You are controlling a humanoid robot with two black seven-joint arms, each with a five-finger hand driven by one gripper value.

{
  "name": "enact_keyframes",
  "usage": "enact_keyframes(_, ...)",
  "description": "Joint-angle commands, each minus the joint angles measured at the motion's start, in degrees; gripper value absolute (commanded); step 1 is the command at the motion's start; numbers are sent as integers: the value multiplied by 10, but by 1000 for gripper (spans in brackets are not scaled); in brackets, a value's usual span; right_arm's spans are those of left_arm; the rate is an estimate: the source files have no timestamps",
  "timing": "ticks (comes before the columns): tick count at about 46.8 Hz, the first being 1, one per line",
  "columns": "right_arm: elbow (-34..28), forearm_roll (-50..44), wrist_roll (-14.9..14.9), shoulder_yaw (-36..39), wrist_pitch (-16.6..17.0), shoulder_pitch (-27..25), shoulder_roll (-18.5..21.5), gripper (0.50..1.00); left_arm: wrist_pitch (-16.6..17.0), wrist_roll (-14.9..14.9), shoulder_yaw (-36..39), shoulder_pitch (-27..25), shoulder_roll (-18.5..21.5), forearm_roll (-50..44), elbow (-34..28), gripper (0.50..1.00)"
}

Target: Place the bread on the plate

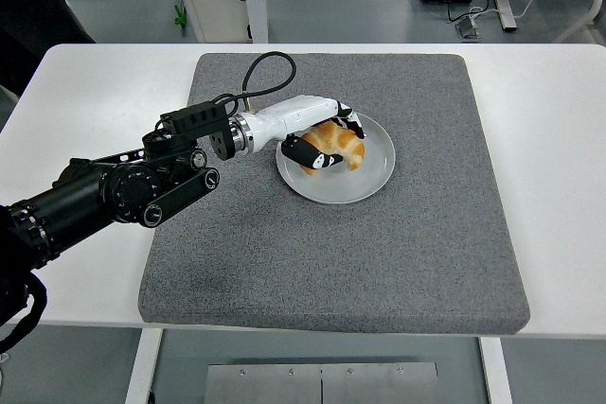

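So the left hand (325, 139) is curled around a golden croissant (337, 144) and has it right over the middle of the pale grey plate (365, 177) — fingers wrapped over the top, black-tipped thumb (305, 153) hooked along the near side. Can't honestly tell if the croissant is resting on the plate or hanging just above it; the hand covers the underside. The plate sits on a dark grey textured mat (331, 262) that covers most of the white table (559, 139). The black left arm (114, 191) reaches in from the left edge, with a white forearm section and a black cable (260, 73) looping up behind the wrist — that's the only arm showing.
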Motion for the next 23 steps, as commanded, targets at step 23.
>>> enact_keyframes(23,0,0,-1,0,0,0,0,1000,19,0,17,14,-10,0,0,555)
